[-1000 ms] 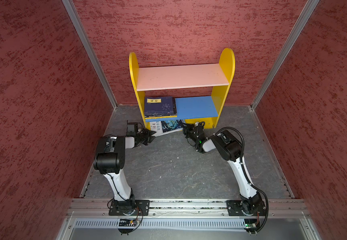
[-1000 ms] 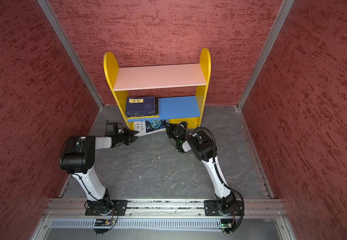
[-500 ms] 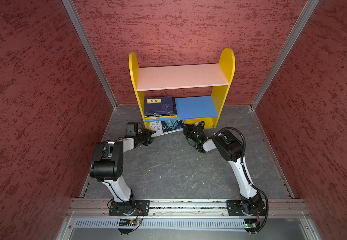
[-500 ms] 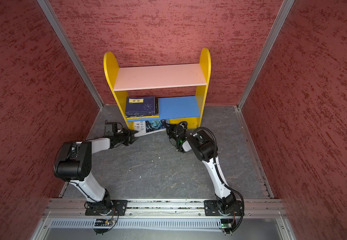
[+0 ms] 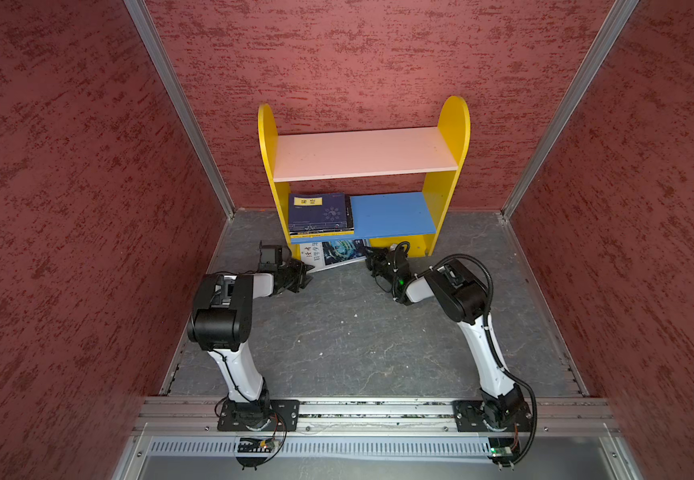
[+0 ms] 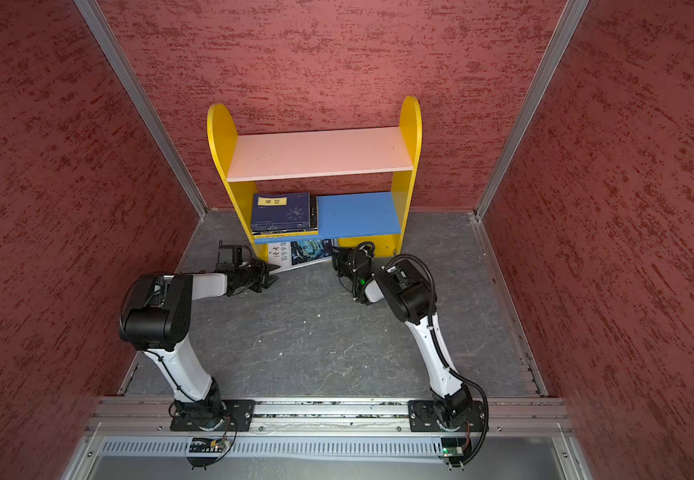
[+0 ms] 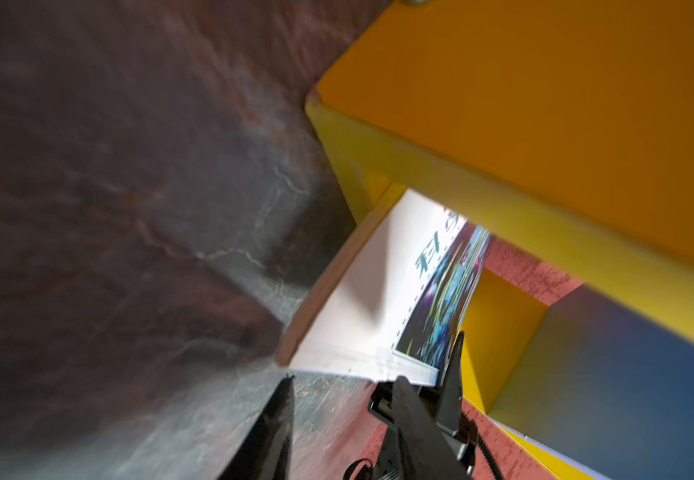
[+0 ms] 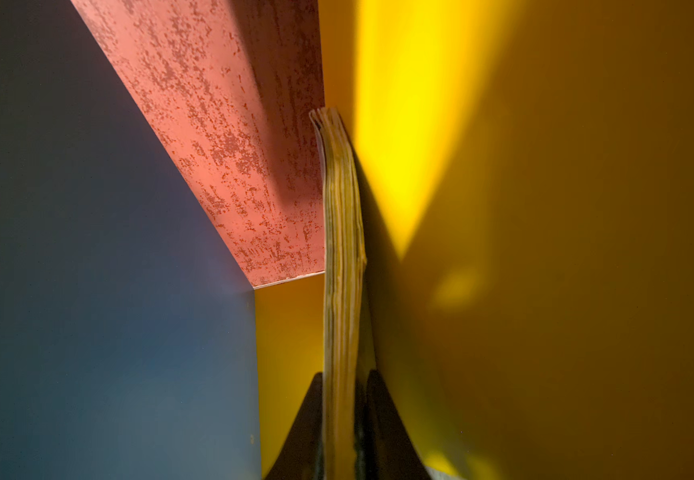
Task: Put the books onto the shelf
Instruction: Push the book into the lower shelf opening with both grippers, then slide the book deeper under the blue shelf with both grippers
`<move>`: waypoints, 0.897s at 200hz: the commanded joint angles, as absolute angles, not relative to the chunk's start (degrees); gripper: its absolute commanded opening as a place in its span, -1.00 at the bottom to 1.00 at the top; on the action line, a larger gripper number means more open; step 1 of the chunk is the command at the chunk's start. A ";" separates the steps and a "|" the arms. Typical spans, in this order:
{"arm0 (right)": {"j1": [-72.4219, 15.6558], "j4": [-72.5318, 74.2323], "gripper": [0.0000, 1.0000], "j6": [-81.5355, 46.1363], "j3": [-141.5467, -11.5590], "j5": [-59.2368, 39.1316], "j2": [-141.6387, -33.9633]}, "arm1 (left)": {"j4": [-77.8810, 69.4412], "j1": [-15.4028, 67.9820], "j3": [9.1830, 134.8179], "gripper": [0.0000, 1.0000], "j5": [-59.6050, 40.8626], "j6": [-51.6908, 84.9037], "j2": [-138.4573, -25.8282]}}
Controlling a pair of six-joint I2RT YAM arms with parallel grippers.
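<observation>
My right hand [image 8: 344, 374] is pinched shut on the white magazine [image 5: 333, 253], which lies lengthwise and partly under the shelf's [image 5: 453, 124] blue board [image 5: 391, 212]. My left hand [image 5: 303, 277], parted and empty, sits just beside its protruding corner.

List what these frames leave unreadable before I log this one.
- Lower books under the navy book: both top views, only edges show; count unclear.
- Rear of the magazine: both top views, blue lower board covers it.
- Title on the magazine: left wrist view, blurred, cut off by the yellow shelf side.
</observation>
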State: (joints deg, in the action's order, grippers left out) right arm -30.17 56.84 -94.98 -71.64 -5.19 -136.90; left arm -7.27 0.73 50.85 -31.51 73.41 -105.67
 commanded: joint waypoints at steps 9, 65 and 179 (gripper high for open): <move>-29.99 57.50 -0.56 -95.98 -70.19 -6.50 -133.30 | -10.11 1.14 52.07 -0.36 -29.06 73.92 -108.27; -28.24 51.39 -0.31 -91.15 -72.85 -14.59 -132.63 | -12.05 0.88 53.35 -0.58 -27.09 74.26 -109.94; -25.10 40.56 -0.32 -78.87 -70.66 -22.61 -127.89 | -15.99 1.05 55.02 -0.90 -26.77 76.81 -111.57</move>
State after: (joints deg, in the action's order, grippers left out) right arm -26.20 43.81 -83.02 -71.07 -21.23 -132.29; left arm -14.59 0.82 55.00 -28.05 76.31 -110.21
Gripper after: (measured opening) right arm 0.342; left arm 0.087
